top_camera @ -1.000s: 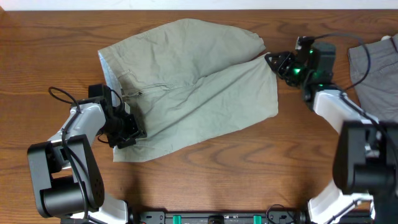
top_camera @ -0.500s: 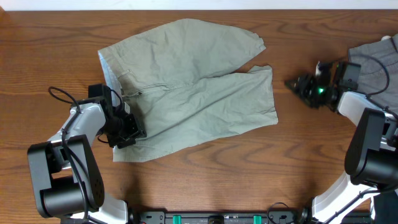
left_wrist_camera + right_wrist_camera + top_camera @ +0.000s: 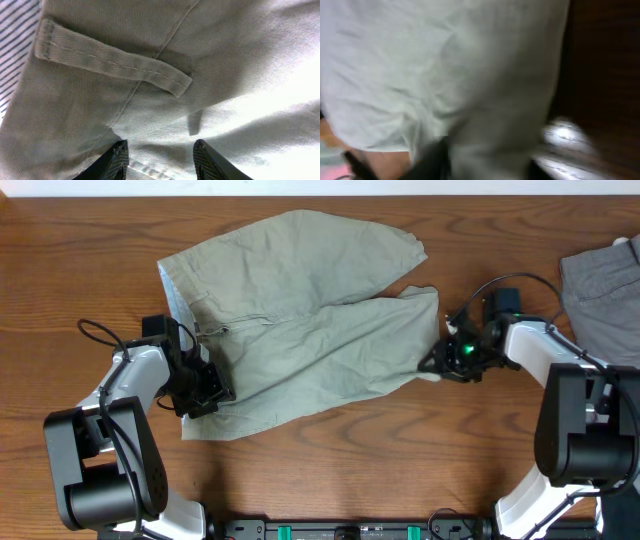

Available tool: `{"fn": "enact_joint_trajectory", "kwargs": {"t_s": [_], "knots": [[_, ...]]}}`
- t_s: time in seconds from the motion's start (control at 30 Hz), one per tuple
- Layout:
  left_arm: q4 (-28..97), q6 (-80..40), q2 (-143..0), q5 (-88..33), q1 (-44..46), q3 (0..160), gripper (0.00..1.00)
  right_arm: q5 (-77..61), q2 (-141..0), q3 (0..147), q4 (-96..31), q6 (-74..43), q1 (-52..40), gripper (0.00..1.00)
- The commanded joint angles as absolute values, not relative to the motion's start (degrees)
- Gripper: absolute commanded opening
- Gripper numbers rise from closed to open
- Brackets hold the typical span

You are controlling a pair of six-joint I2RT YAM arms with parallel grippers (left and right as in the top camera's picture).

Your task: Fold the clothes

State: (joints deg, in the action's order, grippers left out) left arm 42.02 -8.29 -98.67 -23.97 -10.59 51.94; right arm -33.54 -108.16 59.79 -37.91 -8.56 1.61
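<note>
The clothes, pale khaki-green shorts, lie spread on the wooden table, waistband to the left and both legs to the right. My left gripper sits at the waistband's near corner. In the left wrist view a belt loop crosses the cloth, and the gripper is part open over the clothes. My right gripper is at the near leg's hem corner, which bunches against it. The right wrist view is blurred; pale cloth fills the space between the gripper's dark fingers.
A darker grey garment lies at the table's right edge, just beyond the right arm. Bare wood shows beside the hem in the right wrist view. The table's far edge runs behind the shorts.
The right gripper left the far corner of the near leg's hem, swung out to the right, then came back in to the near corner. The left arm has not moved.
</note>
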Motion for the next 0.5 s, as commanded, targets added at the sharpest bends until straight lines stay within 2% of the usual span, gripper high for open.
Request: {"fn": "enact_joint_trajectory", "kwargs": {"t_s": [0.0,0.23,0.43,0.47], "knots": [[41.7,-7.6,-98.1,-22.4,-10.6,51.4,0.45,-35.4,-108.1,59.2,-38.4,-8.6,1.0,0.09],[41.7,-7.6,-98.1,-22.4,-10.6,51.4,0.45,-40.7,-95.4,59.3,-46.5,-5.0,1.1,0.06],[41.6,-7.6,-98.1,-22.4,-10.6,51.4,0.46,-36.9,-81.5,59.4,-48.6,-9.3,2.8,0.15],[41.6,-7.6,-98.1,-22.4,-10.6,51.4,0.49,-35.1,-80.7,59.4,-48.4,-9.9,3.1,0.16]]}}
